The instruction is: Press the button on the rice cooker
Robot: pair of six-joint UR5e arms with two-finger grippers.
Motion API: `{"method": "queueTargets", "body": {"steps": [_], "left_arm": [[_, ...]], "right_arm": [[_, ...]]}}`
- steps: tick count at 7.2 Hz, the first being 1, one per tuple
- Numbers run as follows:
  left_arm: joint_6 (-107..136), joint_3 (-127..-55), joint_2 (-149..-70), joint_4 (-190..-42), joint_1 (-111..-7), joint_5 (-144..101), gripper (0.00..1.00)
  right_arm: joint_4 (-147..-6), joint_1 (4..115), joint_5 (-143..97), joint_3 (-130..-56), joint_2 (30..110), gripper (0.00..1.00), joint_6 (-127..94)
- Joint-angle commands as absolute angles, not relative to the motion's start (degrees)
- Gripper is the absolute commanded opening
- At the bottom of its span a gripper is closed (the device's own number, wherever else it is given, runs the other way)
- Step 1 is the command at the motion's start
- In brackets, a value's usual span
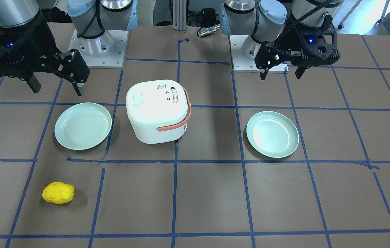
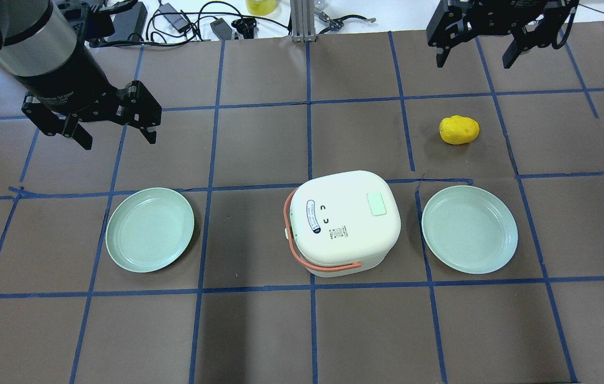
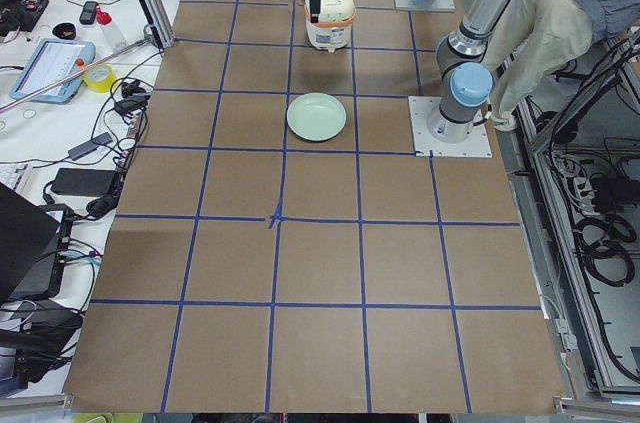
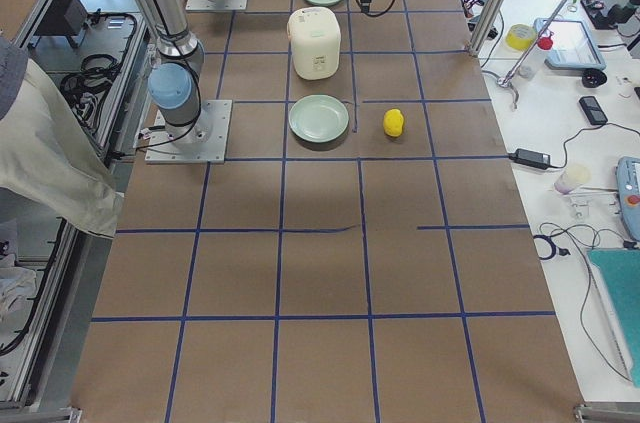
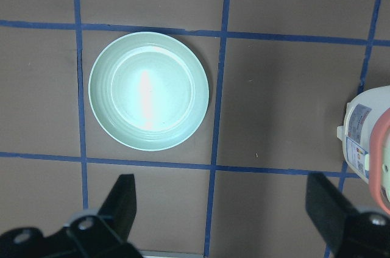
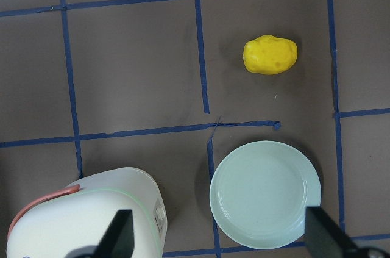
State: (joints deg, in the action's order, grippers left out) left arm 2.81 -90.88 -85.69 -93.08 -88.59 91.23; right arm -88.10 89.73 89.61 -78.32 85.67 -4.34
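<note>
The left wrist view shows only a thin slice of the rice cooker (image 5: pixel 372 118); the picture's edge cuts off the rest. The right wrist view's bottom edge cuts it too. Seen from the tabletop's (image 3: pixel 320 243) left end, the left claw (image 3: pixel 314 11) covers part of the cooker, the plate (image 2: pixel 470 229) beyond it is hidden, and the button (image 2: pixel 376 204) is too small to tell.

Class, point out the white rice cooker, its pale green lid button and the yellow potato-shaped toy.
white rice cooker (image 2: pixel 344 218), overhead view, lid top
pale green lid button (image 2: pixel 376 204), overhead view, centre
yellow potato-shaped toy (image 2: pixel 459 129), overhead view, middle
</note>
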Motion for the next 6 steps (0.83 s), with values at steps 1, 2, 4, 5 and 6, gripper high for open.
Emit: {"method": "queueTargets", "body": {"steps": [1, 2, 4, 5, 6], "left_arm": [[2.81, -90.88, -85.69, -93.08, -88.59, 91.23, 1.00], [2.90, -90.88, -85.69, -93.08, -88.59, 91.23, 1.00], [2.81, -90.88, -85.69, -93.08, -88.59, 91.23, 1.00], [2.81, -90.88, -85.69, -93.08, -88.59, 91.23, 1.00], [2.81, -90.88, -85.69, -93.08, -88.59, 91.23, 1.00]], "right_arm": [[-88.15, 89.74, 89.74, -78.40, 85.69, 1.00, -4.57], [-88.07, 89.74, 89.74, -78.40, 85.69, 1.00, -4.57], [-87.81, 89.74, 89.74, -78.49, 85.69, 1.00, -4.57], [-87.89, 89.74, 89.74, -78.57, 85.69, 1.00, -4.57], [-87.72, 89.74, 89.74, -78.75, 85.69, 1.00, -4.48]]}}
